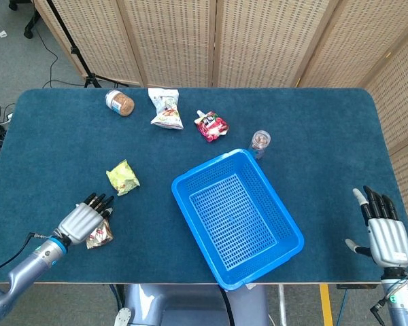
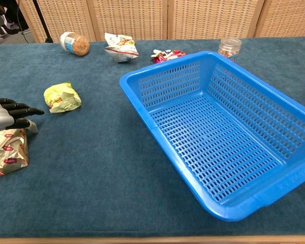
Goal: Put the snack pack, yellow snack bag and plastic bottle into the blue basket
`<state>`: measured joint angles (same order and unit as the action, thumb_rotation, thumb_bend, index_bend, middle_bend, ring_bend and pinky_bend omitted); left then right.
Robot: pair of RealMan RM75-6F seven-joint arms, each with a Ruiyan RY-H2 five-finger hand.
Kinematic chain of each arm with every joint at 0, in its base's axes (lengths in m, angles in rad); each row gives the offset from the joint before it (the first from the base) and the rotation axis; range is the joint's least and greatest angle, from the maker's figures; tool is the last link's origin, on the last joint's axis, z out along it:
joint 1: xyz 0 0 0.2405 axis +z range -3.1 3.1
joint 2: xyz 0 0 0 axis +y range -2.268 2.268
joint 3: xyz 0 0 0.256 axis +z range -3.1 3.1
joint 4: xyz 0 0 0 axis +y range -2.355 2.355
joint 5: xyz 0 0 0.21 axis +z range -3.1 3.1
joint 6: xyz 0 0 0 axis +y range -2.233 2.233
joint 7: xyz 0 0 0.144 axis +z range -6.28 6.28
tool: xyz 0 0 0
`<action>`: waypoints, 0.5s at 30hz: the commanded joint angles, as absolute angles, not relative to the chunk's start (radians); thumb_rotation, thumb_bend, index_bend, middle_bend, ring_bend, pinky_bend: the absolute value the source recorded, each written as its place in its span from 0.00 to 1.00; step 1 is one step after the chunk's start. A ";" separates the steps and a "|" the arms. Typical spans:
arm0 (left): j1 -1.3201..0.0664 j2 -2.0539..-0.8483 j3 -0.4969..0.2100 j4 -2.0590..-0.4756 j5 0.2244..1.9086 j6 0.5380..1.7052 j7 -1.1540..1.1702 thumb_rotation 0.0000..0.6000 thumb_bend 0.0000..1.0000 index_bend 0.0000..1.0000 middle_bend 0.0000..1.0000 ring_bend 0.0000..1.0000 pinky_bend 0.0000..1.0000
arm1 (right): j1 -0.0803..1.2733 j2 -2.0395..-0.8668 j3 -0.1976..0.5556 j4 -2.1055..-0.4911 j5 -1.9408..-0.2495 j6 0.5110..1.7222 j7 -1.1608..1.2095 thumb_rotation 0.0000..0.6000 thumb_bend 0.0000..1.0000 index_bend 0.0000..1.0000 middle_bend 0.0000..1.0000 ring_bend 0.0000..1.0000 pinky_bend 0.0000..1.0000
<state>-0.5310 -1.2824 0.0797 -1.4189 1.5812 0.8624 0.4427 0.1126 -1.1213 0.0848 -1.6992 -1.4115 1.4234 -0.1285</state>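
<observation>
While over snack pack (image 2: 7, 151), left robot hand (image 1: 82, 219) open, fingers extended.

Hidden and cut off at the table's near edge

The left hand (image 1: 83, 218) covers most of the snack pack (image 1: 98, 235) from above; the chest view crops both at its left edge. The right hand (image 1: 383, 231) appears only overhead, wrist cut off below.

Blue-carpeted table (image 1: 313, 122) carries blue basket (image 1: 236, 216). Behind basket: plastic bottle (image 1: 260, 142), red pouch (image 1: 211, 126), white snack bag (image 1: 165, 109), jar (image 1: 120, 103). Left of basket: yellow snack bag (image 1: 123, 177), snack pack (image 2: 7, 151).
</observation>
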 commanded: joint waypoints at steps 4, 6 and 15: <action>-0.507 -1.317 0.082 -1.372 1.602 0.939 0.447 1.00 0.17 0.43 0.14 0.20 0.25 | 0.112 -1.120 0.085 -1.700 -1.411 1.423 -0.128 1.00 0.10 0.00 0.00 0.00 0.02; -0.497 -1.328 0.080 -1.353 1.616 0.980 0.436 1.00 0.19 0.53 0.19 0.23 0.28 | 0.112 -1.121 0.085 -1.701 -1.410 1.423 -0.129 1.00 0.10 0.00 0.00 0.00 0.02; -0.476 -1.346 0.084 -1.292 1.654 1.071 0.406 1.00 0.22 0.66 0.24 0.27 0.30 | 0.112 -1.121 0.085 -1.703 -1.410 1.423 -0.133 1.00 0.10 0.00 0.00 0.00 0.02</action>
